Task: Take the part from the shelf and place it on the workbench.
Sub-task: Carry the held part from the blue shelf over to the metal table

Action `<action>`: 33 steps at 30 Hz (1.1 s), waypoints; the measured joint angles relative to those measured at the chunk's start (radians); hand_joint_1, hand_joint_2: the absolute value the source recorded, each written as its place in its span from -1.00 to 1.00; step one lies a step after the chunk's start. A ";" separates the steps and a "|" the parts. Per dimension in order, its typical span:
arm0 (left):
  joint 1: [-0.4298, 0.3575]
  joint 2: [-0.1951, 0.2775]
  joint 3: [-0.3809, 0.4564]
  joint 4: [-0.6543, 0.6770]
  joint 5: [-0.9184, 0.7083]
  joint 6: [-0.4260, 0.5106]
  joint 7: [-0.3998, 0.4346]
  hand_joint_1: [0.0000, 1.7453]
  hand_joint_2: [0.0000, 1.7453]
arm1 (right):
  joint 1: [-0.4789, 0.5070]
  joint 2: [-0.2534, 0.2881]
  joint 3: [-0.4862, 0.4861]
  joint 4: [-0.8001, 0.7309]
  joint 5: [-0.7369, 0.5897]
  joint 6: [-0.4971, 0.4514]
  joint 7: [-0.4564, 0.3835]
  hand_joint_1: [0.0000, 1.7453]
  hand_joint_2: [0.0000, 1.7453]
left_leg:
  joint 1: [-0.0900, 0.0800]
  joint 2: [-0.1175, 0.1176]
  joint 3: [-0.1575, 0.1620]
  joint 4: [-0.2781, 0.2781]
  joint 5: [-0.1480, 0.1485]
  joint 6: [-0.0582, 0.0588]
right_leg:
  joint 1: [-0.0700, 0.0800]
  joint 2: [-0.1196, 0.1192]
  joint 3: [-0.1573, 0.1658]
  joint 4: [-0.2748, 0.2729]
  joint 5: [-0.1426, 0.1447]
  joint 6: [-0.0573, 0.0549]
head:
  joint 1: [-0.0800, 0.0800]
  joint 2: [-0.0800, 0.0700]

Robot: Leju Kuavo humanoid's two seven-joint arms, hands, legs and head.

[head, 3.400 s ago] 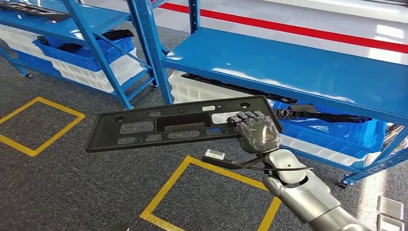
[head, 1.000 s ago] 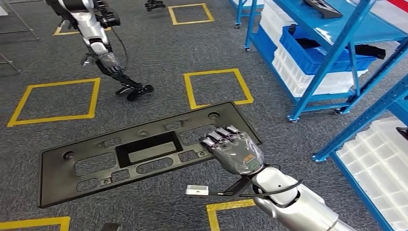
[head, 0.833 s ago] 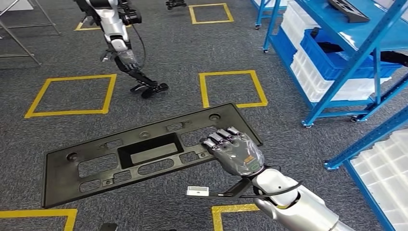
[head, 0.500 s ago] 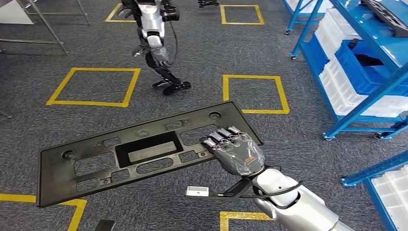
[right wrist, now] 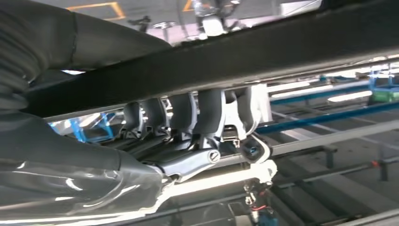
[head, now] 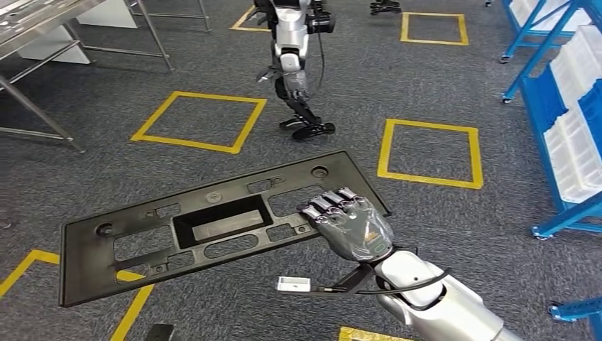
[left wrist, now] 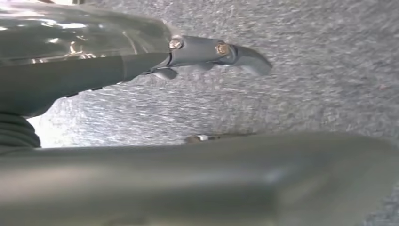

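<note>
Black part (head: 213, 224) gripped by right robot hand (head: 349, 226) | left robot hand state unclear | shelf (head: 568, 121) now swung right of part, steel tabletop (head: 35, 18) entering far left | carry underway

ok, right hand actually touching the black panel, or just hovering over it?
Touching. In the head view the right hand grips the black panel at one end, fingers over its top face; the panel hangs clear of the floor.

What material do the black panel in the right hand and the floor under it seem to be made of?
The black panel looks like moulded plastic with a matte finish: thin, with many formed cut-outs and dull, even reflections. The right hand holds it at one end. The floor looks like grey short-pile carpet with a speckled, non-shiny texture, marked with yellow tape squares.
</note>
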 joint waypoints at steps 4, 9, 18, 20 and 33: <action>0.002 0.000 0.000 0.000 -0.001 0.000 0.000 -1.00 1.00 | 0.001 0.000 0.000 -0.002 0.002 0.000 0.000 1.00 1.00 | 0.010 0.026 -0.070 0.103 0.000 -0.008 | 0.002 -0.058 0.017 0.000 -0.019 0.000 | 0.000 0.000; -0.001 0.000 -0.001 0.000 -0.002 0.000 0.000 -1.00 1.00 | -0.001 0.002 0.000 -0.004 0.002 0.000 0.000 1.00 1.00 | -0.014 0.110 0.027 -0.113 0.098 0.020 | 0.007 -0.112 0.050 -0.005 -0.047 0.018 | 0.000 0.000; -0.010 0.005 -0.001 0.000 -0.002 0.000 0.000 -1.00 1.00 | 0.000 0.002 0.000 -0.009 0.005 -0.001 0.000 1.00 1.00 | -0.010 0.005 0.070 -0.149 0.087 0.058 | 0.003 -0.011 -0.075 0.243 -0.147 0.035 | 0.003 0.000; -0.007 0.005 -0.001 0.000 -0.002 0.000 0.001 -1.00 1.00 | 0.002 0.001 0.001 -0.009 0.006 -0.001 0.000 1.00 1.00 | -0.009 -0.025 0.077 -0.147 0.081 0.055 | 0.003 -0.005 -0.078 0.195 -0.081 0.036 | 0.003 0.000; -0.006 0.006 -0.005 0.000 -0.003 0.000 0.003 -1.00 1.00 | 0.001 0.005 0.007 -0.013 0.008 -0.004 -0.002 1.00 1.00 | 0.007 0.019 -0.060 0.107 -0.029 -0.003 | 0.000 -0.029 0.015 -0.008 -0.010 0.005 | -0.001 0.000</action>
